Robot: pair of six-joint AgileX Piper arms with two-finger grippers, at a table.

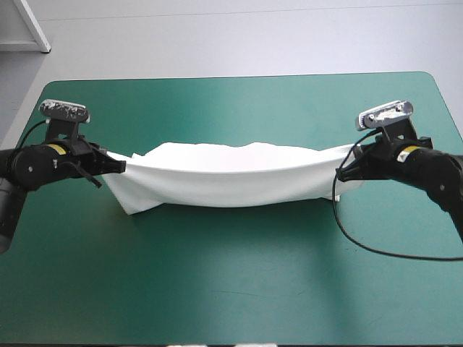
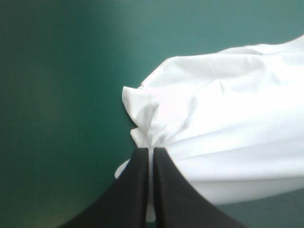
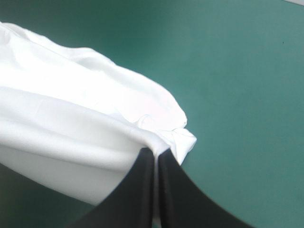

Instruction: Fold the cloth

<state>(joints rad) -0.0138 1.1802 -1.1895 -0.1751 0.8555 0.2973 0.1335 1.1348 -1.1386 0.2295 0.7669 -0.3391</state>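
Teal-green cover (image 1: 231, 289); jaws clamped on T-shirt (image 1: 231, 177) (both ends).

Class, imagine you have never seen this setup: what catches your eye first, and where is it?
The white T-shirt hangs like a hammock across the middle of the teal-green table, sagging between the two arms. The left gripper is shut on one bunched end, and the right gripper on the other.

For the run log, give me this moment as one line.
T-shirt: stretched between arms, sagging | left gripper: shut on T-shirt end | right gripper: shut on other end
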